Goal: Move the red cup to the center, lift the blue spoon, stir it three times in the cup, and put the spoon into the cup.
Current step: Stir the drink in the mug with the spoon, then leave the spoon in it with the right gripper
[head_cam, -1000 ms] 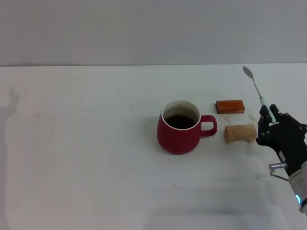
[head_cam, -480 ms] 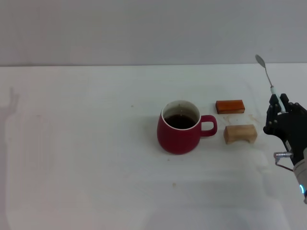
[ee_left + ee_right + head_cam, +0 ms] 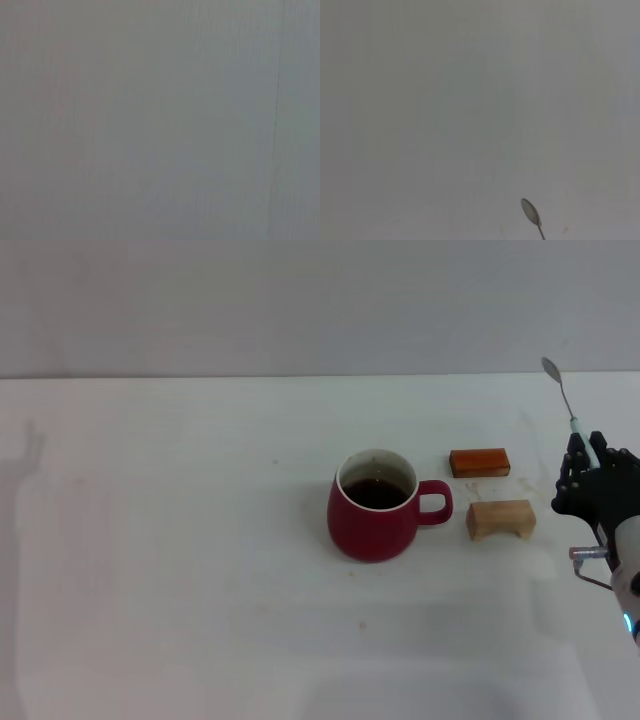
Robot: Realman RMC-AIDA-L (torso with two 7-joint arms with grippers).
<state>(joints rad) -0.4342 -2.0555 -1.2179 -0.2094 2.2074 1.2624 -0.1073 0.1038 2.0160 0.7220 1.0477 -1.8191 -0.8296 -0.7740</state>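
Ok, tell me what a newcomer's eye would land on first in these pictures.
First the red cup, the largest thing on the white table, near the middle with dark liquid inside and its handle toward the robot's right. Next the right hand at the right edge, shut on the blue spoon, whose silver bowl points up and away. Two small blocks lie between them: an orange block and, nearer the robot, a tan wooden block.

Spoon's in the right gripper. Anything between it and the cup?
Two blocks lie between: the orange block and tan block, on the table beside the red cup handle. The right gripper holds the blue spoon to the right of them.
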